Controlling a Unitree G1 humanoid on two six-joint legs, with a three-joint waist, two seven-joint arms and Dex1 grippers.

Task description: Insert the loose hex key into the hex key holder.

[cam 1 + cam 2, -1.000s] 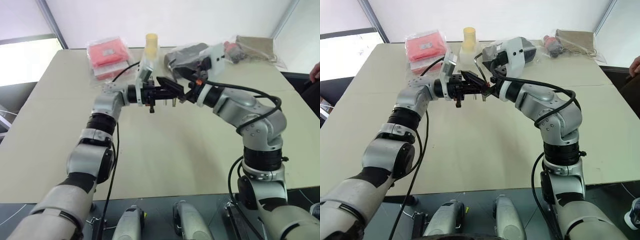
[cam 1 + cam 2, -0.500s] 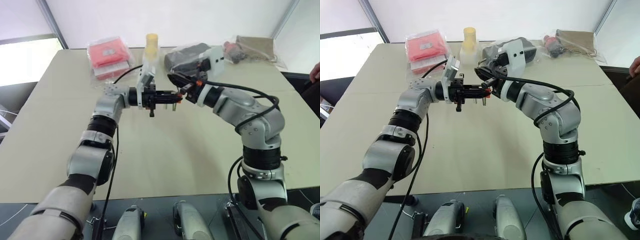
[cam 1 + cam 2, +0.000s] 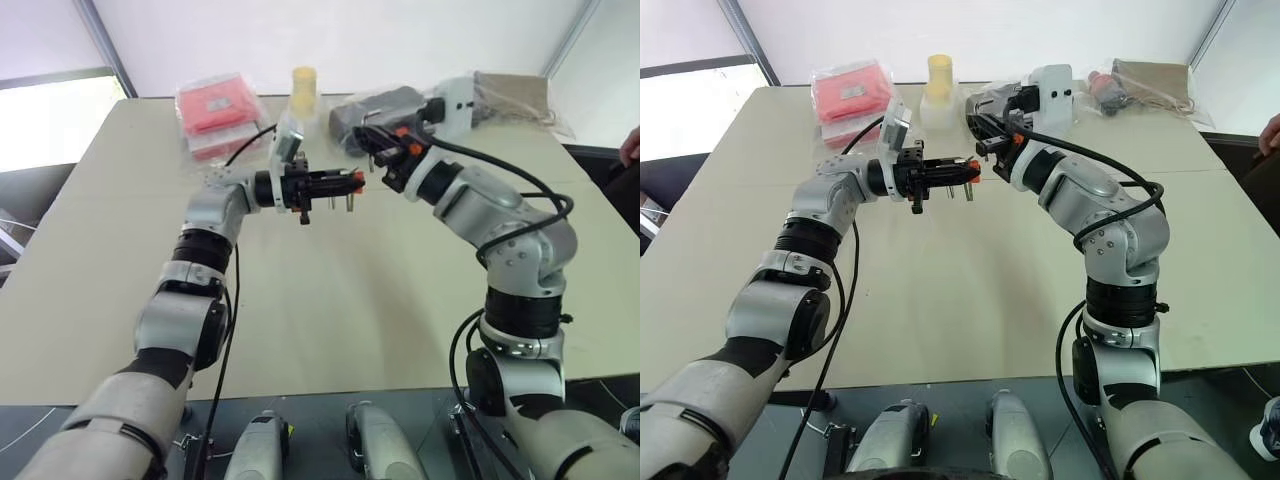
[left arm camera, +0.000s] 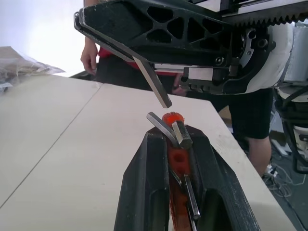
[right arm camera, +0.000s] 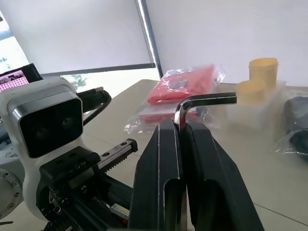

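Two arms meet above a wide beige table (image 3: 330, 330) whose top is matte and bare across its near half. Along the far edge lie a red packaged box (image 3: 215, 108) in clear plastic, a pale yellow cup (image 3: 303, 85), a dark bundle in a clear bag (image 3: 375, 105) and a crumpled brownish bag (image 3: 510, 92). Behind the table rises a white wall with a dark slanted post at either side, and a bright window opens at the far left. A person (image 4: 250, 130) in dark trousers stands past the table's far right side, with a hand (image 3: 630, 145) just at the edge.

The left gripper (image 3: 345, 182) is clamped on the hex key holder (image 4: 175, 166), an orange-red block held level over the table with thin dark keys hanging from it. The right gripper (image 5: 182, 126) has its fingers pressed together on the loose hex key (image 5: 204, 101), whose bent end juts sideways beyond the tips. In the left wrist view that key's straight end hangs just above the holder's tip, not touching it.
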